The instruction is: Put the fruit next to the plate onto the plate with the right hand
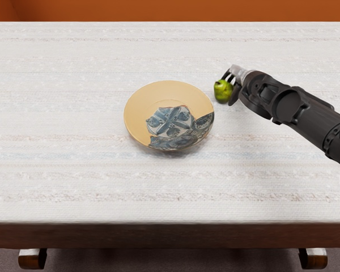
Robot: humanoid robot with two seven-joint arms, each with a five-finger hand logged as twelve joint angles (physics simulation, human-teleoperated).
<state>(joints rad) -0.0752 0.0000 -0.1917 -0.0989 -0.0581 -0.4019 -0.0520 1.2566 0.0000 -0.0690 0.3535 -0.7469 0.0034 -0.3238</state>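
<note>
Reaching in from the picture's right edge, the dark right arm [306, 113] is laid slantwise over the surface [73, 170], with the right hand [231, 85] brought up against a small green fruit [221, 90]. The fruit is seen just beside the plate [139, 110], off its upper right rim and not on it; a narrow strip of pale surface is left between the two. The fruit appears to sit on the surface rather than be lifted.

The fingers [227, 74] are curled about the fruit, one dark finger shown over its top and another at its lower right side, so that it seems to be clasped. At this size, how firmly it is pinched cannot be told.

The plate is placed near the middle of the surface. It is tan-yellow and round, with a blue-grey flower pattern over its lower right part. The surface is pale and woven in look, and a dark wooden edge is shown along its near side.
</note>
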